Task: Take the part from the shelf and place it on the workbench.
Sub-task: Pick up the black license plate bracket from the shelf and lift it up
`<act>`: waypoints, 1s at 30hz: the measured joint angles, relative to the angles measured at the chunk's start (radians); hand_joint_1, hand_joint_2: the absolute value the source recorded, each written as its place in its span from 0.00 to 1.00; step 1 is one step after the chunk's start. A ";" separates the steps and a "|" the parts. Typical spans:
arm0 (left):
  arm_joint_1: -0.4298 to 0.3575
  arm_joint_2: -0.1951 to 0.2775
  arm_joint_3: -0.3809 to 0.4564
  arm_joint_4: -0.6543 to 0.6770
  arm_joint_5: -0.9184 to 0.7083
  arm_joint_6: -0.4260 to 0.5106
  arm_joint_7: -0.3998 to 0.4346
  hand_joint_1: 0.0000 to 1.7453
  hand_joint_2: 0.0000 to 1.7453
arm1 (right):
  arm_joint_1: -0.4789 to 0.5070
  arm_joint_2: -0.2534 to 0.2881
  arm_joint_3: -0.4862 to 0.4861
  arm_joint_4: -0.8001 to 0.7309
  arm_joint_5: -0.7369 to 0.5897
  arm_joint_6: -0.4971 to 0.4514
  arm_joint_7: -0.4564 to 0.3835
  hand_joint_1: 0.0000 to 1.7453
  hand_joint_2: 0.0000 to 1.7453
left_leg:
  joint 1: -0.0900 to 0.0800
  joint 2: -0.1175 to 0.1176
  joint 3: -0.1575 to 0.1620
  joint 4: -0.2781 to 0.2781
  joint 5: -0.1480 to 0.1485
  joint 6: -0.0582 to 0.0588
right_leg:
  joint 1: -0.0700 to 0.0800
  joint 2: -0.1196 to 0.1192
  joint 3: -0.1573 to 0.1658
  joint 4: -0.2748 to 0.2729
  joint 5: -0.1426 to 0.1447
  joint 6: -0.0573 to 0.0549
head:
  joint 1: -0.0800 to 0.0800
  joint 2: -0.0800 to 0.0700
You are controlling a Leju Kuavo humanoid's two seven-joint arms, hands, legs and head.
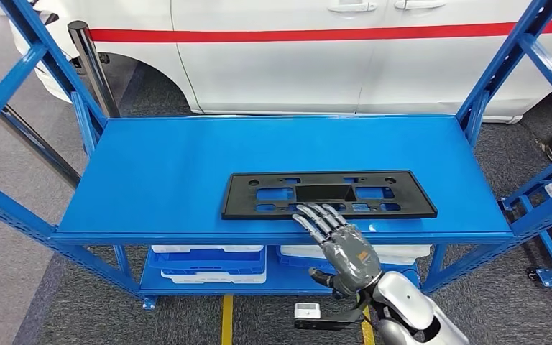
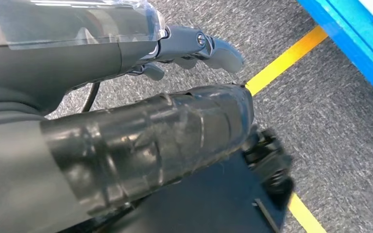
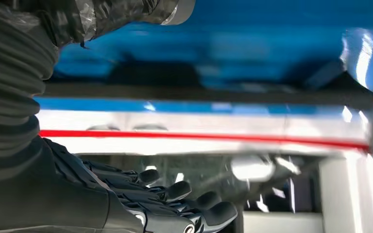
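Now right hand fingertips over near edge of part, fingers extended.

Head view: high, facing forward and down on blue shelf | Left wrist view: close behind left hand, facing floor | Right wrist view: near shelf, blurred, apparently inverted; shares white car with head view

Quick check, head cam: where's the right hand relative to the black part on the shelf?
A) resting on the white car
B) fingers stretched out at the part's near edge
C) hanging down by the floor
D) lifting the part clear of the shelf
B: the right hand reaches up with fingers extended, fingertips at the near edge of the black part, which lies flat on the blue shelf.
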 joint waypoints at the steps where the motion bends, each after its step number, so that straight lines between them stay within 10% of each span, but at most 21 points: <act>1: 0.002 0.000 0.000 0.000 0.003 0.000 -0.001 0.00 0.00 | 0.003 -0.033 -0.011 -0.016 -0.005 0.015 0.003 0.00 1.00 | 0.000 0.000 0.020 -0.039 0.028 0.004 | 0.001 0.000 0.002 0.000 -0.001 0.000 | 0.000 0.000; 5: 0.005 0.003 0.001 0.000 0.006 0.000 -0.003 0.00 0.00 | 0.028 -0.153 -0.064 -0.086 -0.018 0.054 0.004 0.00 1.00 | -0.006 -0.001 0.128 -0.259 0.114 0.021 | 0.005 0.001 0.001 0.006 -0.005 0.011 | 0.000 0.000; 9: 0.007 0.003 0.001 0.000 0.001 -0.001 -0.001 0.00 0.00 | 0.044 -0.226 -0.092 -0.141 0.001 0.108 -0.005 0.00 1.00 | -0.007 0.000 0.140 -0.290 0.118 0.034 | 0.000 0.003 -0.007 0.016 -0.012 0.031 | 0.001 0.000; 14: 0.000 0.001 0.001 0.000 -0.007 -0.003 0.003 0.00 0.00 | 0.026 -0.275 -0.096 -0.159 0.012 0.159 -0.014 0.00 1.00 | -0.003 0.002 0.147 -0.300 0.125 0.045 | -0.012 0.003 -0.121 0.257 -0.123 0.052 | 0.003 0.000; 18: -0.001 0.000 0.000 0.000 -0.011 -0.004 0.009 0.00 0.00 | 0.015 -0.293 -0.096 -0.171 -0.010 0.161 -0.020 0.00 1.00 | -0.001 0.000 0.147 -0.288 0.116 0.035 | -0.027 0.001 -0.052 0.111 -0.025 0.064 | 0.003 0.000; 24: -0.005 -0.001 -0.003 0.000 -0.018 -0.004 0.017 0.00 0.00 | 0.009 -0.298 -0.096 -0.191 -0.077 0.165 -0.040 0.00 1.00 | -0.002 -0.002 0.137 -0.271 0.102 0.004 | -0.019 0.005 -0.012 0.013 0.001 0.031 | 0.002 0.000; 30: -0.011 -0.002 -0.011 0.000 -0.035 -0.012 0.028 0.00 0.00 | -0.025 -0.267 -0.079 -0.180 -0.118 0.195 -0.082 0.00 1.00 | -0.002 0.000 0.009 -0.001 -0.014 0.004 | -0.003 0.001 -0.013 0.010 0.005 0.005 | 0.002 0.000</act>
